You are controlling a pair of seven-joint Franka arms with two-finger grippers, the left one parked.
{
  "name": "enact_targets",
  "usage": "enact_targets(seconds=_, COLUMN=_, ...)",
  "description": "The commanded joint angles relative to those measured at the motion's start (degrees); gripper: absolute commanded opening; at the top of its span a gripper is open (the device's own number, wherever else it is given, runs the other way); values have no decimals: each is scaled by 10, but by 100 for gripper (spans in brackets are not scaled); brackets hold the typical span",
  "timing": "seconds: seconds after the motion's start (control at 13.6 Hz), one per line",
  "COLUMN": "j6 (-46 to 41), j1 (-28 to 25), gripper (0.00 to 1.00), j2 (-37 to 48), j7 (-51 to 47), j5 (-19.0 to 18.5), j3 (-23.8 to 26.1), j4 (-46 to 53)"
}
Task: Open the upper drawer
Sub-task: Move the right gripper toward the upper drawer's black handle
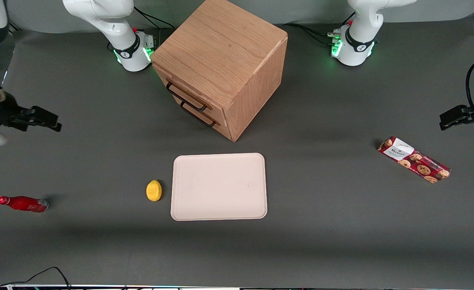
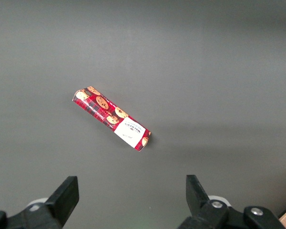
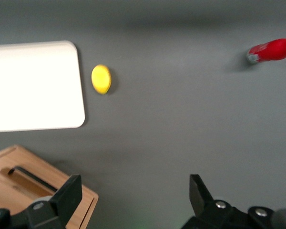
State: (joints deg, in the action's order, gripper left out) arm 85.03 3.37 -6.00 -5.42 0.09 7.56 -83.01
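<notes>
The oak cabinet (image 1: 221, 52) stands at the middle of the table, close to the arm bases. Its front is turned toward the working arm's end and carries two thin black bar handles. The upper drawer (image 1: 179, 89) is shut flush, with its handle (image 1: 185, 98) above the lower drawer's handle (image 1: 198, 116). My gripper (image 1: 54, 122) hovers open and empty over the table toward the working arm's end, well apart from the cabinet front. In the right wrist view the gripper (image 3: 133, 193) is wide open, and a corner of the cabinet (image 3: 62, 191) with one black handle (image 3: 31, 176) shows by one finger.
A cream tray (image 1: 219, 186) lies nearer the front camera than the cabinet, with a yellow lemon (image 1: 153, 190) beside it. A red bottle (image 1: 23, 204) lies toward the working arm's end. A cookie pack (image 1: 414, 159) lies toward the parked arm's end.
</notes>
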Motion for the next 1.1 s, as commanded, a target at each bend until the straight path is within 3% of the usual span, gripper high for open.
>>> enact_targets(seconds=0.0, j6=-12, j1=2, gripper=100, j2=6, j7=67, j5=-2, j3=54, j4=-23)
enact_targets(seconds=0.22, j6=-12, j1=6, gripper=100, j2=10, j7=193, j5=6, j3=103, j4=-50)
enact_targets(seconds=0.37, j6=-7, j1=3, gripper=100, j2=8, j7=208, j5=75, j3=117, j4=-68)
enact_targets(seconds=0.44, j6=-2, j1=1, gripper=100, j2=8, j7=208, j5=84, j3=133, j4=-74)
enact_targets(seconds=1.03, j6=108, j1=1, gripper=100, j2=12, j7=207, j5=85, j3=257, j4=-199)
